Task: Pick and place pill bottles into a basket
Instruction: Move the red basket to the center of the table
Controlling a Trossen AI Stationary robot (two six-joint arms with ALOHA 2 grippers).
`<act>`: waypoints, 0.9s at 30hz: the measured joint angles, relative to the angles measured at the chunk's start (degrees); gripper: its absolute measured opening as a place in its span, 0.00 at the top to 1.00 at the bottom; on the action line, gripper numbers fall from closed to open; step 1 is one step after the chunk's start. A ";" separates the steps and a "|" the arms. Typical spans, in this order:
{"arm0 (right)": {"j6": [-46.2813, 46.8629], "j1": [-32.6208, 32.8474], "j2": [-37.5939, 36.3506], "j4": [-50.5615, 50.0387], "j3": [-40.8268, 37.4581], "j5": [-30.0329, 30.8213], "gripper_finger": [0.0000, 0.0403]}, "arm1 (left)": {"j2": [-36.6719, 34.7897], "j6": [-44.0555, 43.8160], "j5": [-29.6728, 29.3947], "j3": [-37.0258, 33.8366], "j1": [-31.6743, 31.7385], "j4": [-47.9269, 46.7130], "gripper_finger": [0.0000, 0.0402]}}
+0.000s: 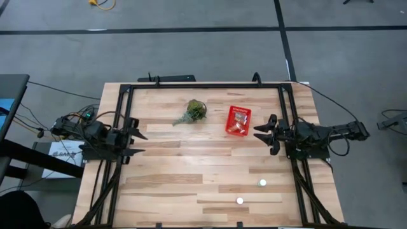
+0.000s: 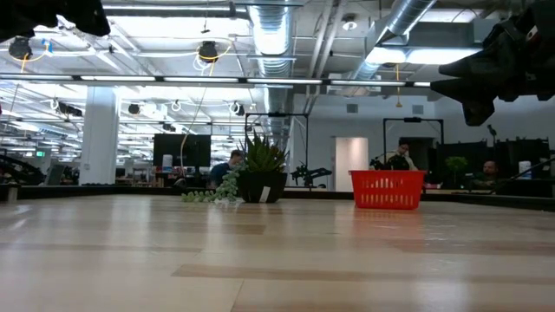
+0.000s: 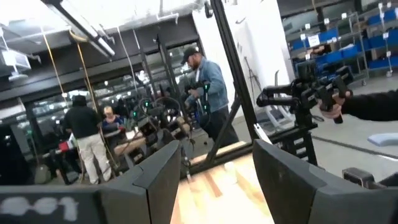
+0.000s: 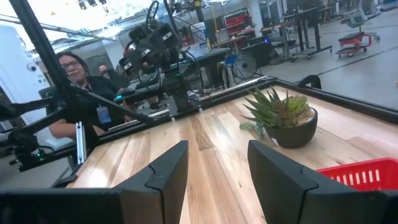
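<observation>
Left end effector (image 1: pixel 141 144): released, parked at counter (image 1: pixel 191 172) edge. Right end effector (image 1: pixel 259 133): released, empty, beside basket (image 1: pixel 238 121). Two pill bottles (image 1: pixel 262 183) loose near front, well apart from basket. Step judged: reach, grasp pending.

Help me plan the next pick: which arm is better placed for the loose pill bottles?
Probably the right gripper: both pill bottles lie on its half, near the front. The left gripper waits open, farther away.
</observation>
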 joint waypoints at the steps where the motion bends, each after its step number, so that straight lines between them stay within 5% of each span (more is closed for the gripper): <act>1: 0.00 0.00 0.00 0.00 0.00 0.00 0.61 | 0.00 0.04 0.55 -1.02 0.00 2.33 0.52; 5: 0.00 -0.02 0.00 0.02 0.00 0.00 0.61 | 0.06 -0.02 0.36 -7.17 0.00 12.38 0.52; 12: 0.23 0.00 -0.02 0.13 -0.02 0.00 0.61 | -0.03 -0.40 0.40 -6.92 0.00 13.03 0.52; 27: 5.99 -0.02 10.17 0.14 -0.01 0.17 0.61 | 0.02 -10.19 -1.09 -6.92 0.02 -3.19 0.52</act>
